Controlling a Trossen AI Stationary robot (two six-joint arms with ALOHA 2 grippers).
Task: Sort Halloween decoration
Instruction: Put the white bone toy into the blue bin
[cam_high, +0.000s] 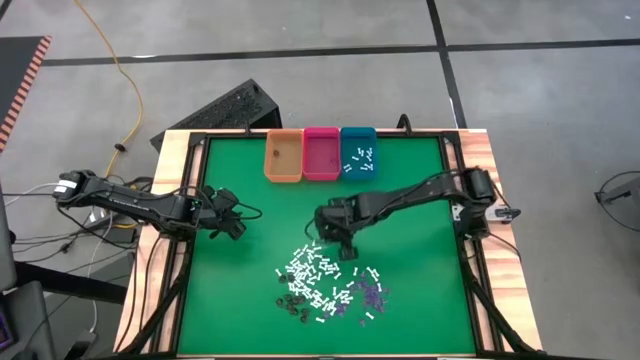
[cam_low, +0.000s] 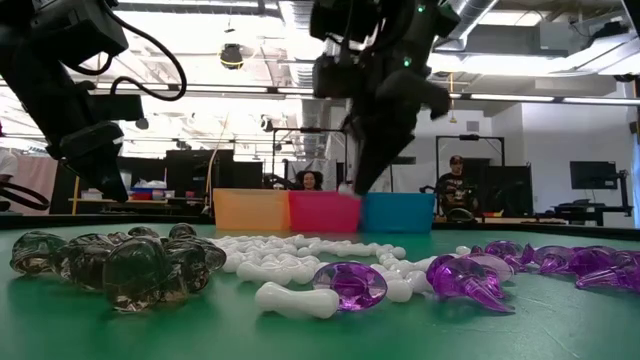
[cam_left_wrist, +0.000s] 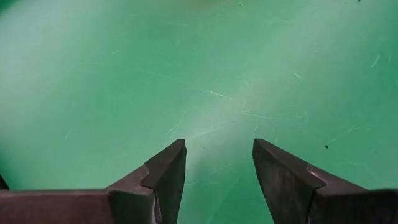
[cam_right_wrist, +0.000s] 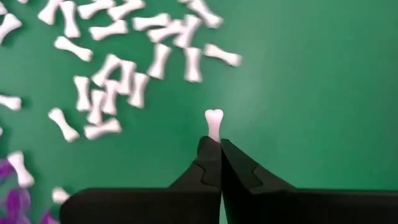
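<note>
Slippage is looking like the main risk: the right end effector (cam_right_wrist: 220, 144) is pinching a white bone (cam_right_wrist: 214, 123) by one tip only, with most of the piece sticking out beyond the closed fingertips. In my judgement a jolt or quick swing on the way to the bins could be twisting it loose, dropping it onto the green bench (cam_high: 420, 240) short of its target. The teal bin (cam_high: 358, 152) is already holding several white pieces, so it is probably the destination; a release too near the shared wall could be sending the bone into the pink bin (cam_high: 321, 152) beside it. The orange bin (cam_high: 284, 156) is standing at the row's other end.

The left end effector (cam_high: 232, 214) is waiting partly open and empty over bare bench near the left edge.

The Halloween decoration (cam_high: 325, 282) is lying scattered toward the front of the bench: small white bones, translucent purple bits and dark smoky bits, many touching or overlapping.
</note>
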